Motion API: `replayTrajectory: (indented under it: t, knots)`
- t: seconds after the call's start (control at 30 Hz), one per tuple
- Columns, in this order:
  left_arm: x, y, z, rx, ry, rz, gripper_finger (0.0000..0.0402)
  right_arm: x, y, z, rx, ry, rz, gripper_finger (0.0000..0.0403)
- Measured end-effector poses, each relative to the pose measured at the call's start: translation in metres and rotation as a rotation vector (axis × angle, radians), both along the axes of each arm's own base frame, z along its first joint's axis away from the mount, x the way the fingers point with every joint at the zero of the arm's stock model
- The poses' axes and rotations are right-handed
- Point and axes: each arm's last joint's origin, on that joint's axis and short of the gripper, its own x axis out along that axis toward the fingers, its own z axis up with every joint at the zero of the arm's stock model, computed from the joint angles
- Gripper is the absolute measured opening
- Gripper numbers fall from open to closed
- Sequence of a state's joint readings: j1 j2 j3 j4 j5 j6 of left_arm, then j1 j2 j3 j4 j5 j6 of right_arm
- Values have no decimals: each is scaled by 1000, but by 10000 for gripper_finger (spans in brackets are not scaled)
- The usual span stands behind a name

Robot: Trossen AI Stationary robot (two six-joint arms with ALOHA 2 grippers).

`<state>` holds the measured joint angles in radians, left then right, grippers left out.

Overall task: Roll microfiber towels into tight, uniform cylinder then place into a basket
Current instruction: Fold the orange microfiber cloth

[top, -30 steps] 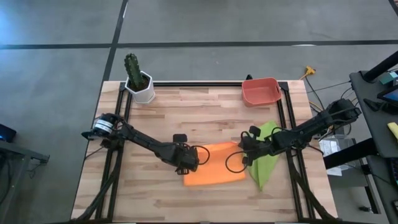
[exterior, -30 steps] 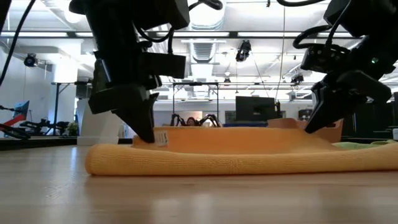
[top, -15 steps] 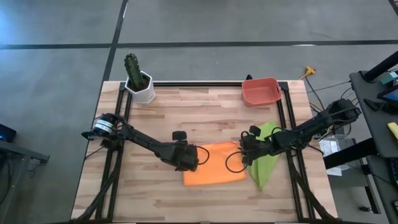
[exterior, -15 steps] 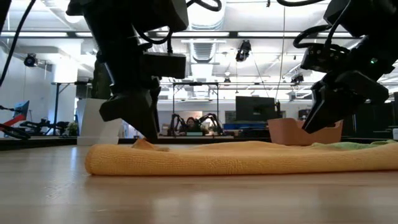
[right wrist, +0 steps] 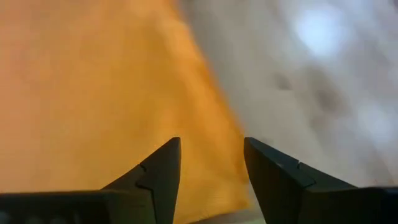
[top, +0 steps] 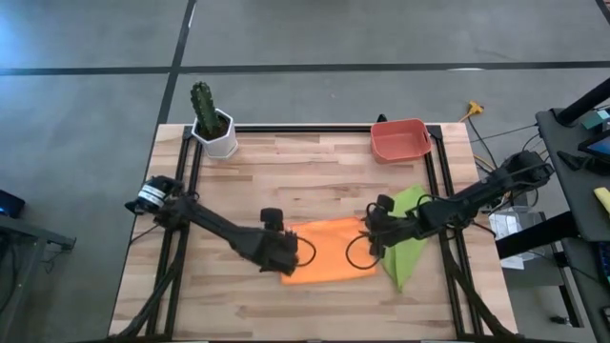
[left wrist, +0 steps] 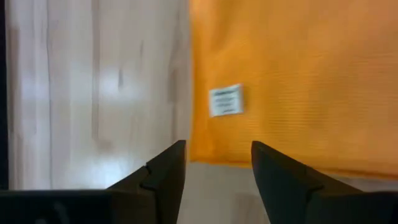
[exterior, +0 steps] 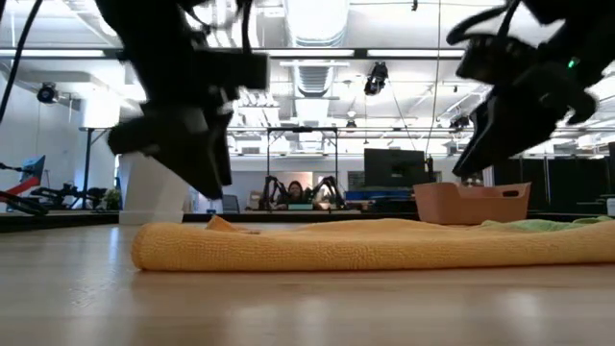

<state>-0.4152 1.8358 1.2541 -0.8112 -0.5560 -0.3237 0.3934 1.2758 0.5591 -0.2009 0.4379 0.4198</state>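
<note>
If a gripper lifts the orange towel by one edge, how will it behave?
Probably floppy: the orange towel lies folded flat on the table with soft, rounded edges, so it would likely drape and unfold. It seems light. Its fuzzy surface suggests little slipping between fingers.

light was even and bright from ceiling strips [exterior: 317, 53] seen in the low view. glare paled the bench [right wrist: 323, 37] in the right wrist view. both arms smeared with motion blur in the low view; shadows were faint.

Folded orange microfiber towel [top: 329, 251] lies mid-table; crumpled lime-green towel [top: 404, 238] just right of it, salmon-red plastic tub [top: 399, 140] behind.
</note>
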Motion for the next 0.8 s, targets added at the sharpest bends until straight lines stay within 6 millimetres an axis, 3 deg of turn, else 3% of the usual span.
replayTrajectory:
  t: [0.13, 0.4, 0.6, 0.8]
  knots:
    - [-5, -19, 2, 19, 5, -108, 166, 1, 13, 6, 104, 3, 108, 167]
    - [-6, -37, -4, 55, -62, -241, 166, -7, 36, 2, 185, 5, 129, 164]
    - [3, -14, -5, 165, -136, -115, 166, 0, 28, -14, 77, -34, -118, 140]
    - [23, -6, -15, -155, -219, -183, 166, 10, 15, -41, 35, 76, -179, 106]
